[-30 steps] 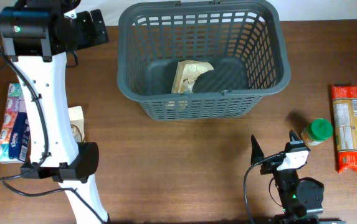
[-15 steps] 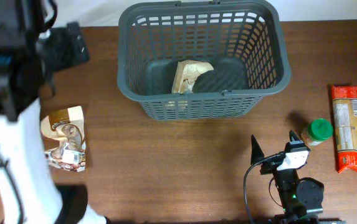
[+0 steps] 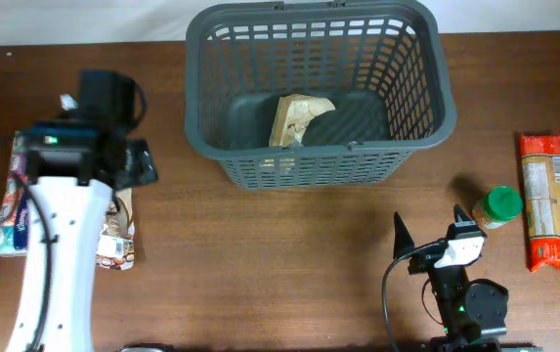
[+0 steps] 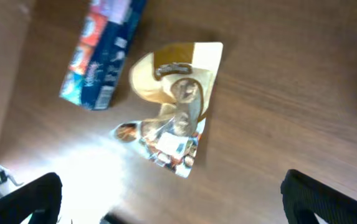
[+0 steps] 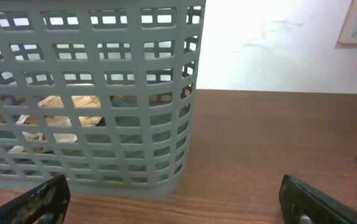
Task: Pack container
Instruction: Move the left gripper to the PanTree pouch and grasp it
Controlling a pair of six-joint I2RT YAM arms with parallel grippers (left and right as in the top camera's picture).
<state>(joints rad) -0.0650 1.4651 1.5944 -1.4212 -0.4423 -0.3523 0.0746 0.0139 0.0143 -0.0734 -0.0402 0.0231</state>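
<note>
Gripper on left (image 4: 178,202) spread wide, empty, above snack bag (image 4: 175,106), right gripper (image 5: 178,206) wide open, empty, facing container (image 5: 122,185)

My overhead view looks straight down from high, taking in the whole table (image 3: 260,284). My left wrist view also faces down, nearer, over the pouch (image 4: 175,109) and tissue pack (image 4: 100,56), which overhead shares. My right wrist view sits low, looking level at the basket (image 5: 122,34) wall, close; overhead shares that basket.
</note>
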